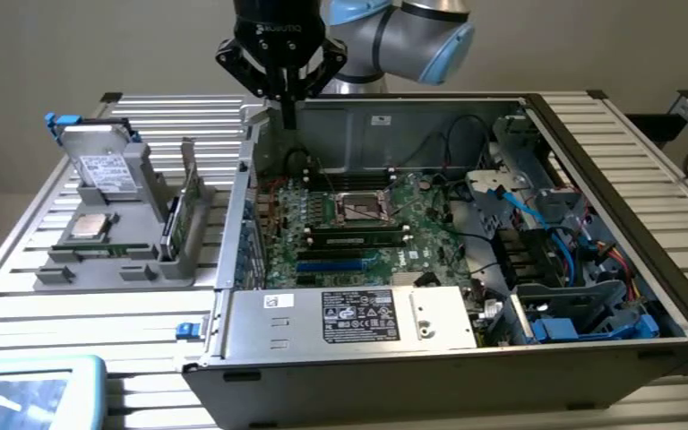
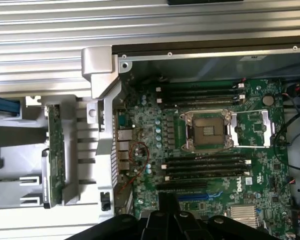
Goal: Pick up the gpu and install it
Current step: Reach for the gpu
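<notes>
Pinched together and holding nothing, the claw point(image 1: 287, 115) hangs on the Universal Robots arm point(image 1: 410, 31) above the back corner of the open computer case point(image 1: 440, 367), its tips in front of the case's rear wall. In the wrist view the claw point(image 2: 168, 200) shows as closed dark fingers over the motherboard point(image 2: 250, 165).

The gpu point(image 1: 173, 226) has not been picked up. It stands on its long edge in a slot of the grey parts fixture point(image 1: 93, 269), which sits on the slatted metal worktop point(image 1: 33, 313) just outside the case, on the exterior view's left. From the wrist camera the gpu point(image 2: 55, 150) appears as a thin green strip between the fixture's grey walls, well apart from the claw.

On the same fixture, a silver hard drive point(image 1: 103, 168) with a white label leans upright at the back, and a small square CPU chip point(image 1: 87, 227) lies flat in front of it.

Inside the case, the motherboard point(image 1: 368, 224) lies flat with the CPU socket point(image 1: 356, 204) open and bare. What looks like a single RAM stick point(image 1: 356, 240) sits in a slot just beside the socket, though the view is too coarse to be sure. A blue expansion slot point(image 1: 332, 266) lies nearer the labelled power supply point(image 1: 356, 315).
</notes>
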Controlling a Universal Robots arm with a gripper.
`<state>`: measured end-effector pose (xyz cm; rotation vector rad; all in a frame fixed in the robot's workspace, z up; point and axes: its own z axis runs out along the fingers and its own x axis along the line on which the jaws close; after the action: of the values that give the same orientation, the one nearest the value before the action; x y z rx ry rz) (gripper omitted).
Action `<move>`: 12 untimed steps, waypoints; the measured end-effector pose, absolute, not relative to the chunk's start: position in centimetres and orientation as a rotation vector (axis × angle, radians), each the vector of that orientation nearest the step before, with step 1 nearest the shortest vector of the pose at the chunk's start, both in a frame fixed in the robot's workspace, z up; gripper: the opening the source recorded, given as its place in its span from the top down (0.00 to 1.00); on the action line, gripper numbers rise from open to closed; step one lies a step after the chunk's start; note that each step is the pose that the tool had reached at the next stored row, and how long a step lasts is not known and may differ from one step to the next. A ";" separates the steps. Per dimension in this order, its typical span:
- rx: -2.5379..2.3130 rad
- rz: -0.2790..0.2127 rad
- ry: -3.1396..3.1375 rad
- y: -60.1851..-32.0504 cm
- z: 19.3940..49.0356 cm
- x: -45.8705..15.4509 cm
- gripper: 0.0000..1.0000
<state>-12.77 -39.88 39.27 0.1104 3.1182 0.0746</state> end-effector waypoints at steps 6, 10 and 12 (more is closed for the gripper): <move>0.110 0.075 3.118 -39.9 39.3 -15.5 0.90; 0.110 0.075 3.118 -39.9 39.3 -17.3 0.90; 0.110 0.075 3.118 -39.9 39.3 -18.1 0.90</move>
<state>-18.15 -39.88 39.26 0.1097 3.1178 0.0750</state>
